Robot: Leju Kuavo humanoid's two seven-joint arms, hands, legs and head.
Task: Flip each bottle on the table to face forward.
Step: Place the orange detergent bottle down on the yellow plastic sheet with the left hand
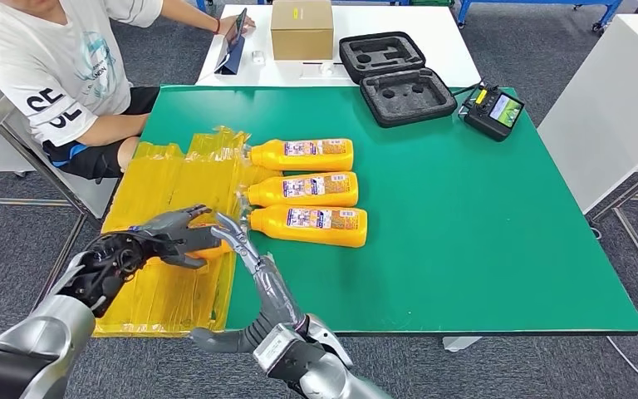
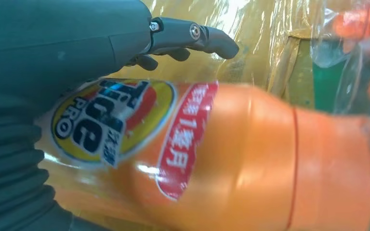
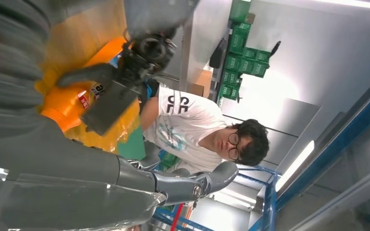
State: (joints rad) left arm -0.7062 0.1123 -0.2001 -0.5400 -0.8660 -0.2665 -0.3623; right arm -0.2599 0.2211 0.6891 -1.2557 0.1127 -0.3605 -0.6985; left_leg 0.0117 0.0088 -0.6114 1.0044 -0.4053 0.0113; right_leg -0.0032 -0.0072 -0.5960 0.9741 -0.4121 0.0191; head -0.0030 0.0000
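Fingers (image 1: 184, 218) of our left hand (image 1: 154, 241) grip a fourth bottle (image 2: 212, 159) beside three bottles (image 1: 307, 189) already laid out; right hand (image 1: 245, 249) spread, holding nothing.

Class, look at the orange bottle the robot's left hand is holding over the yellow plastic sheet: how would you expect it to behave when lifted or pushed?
The orange bottle looks glossy, so it may slip in the left hand. Its body appears rounded, so on its side it might roll if nudged. The crinkled yellow plastic sheet beneath could probably shift or bunch under a push.
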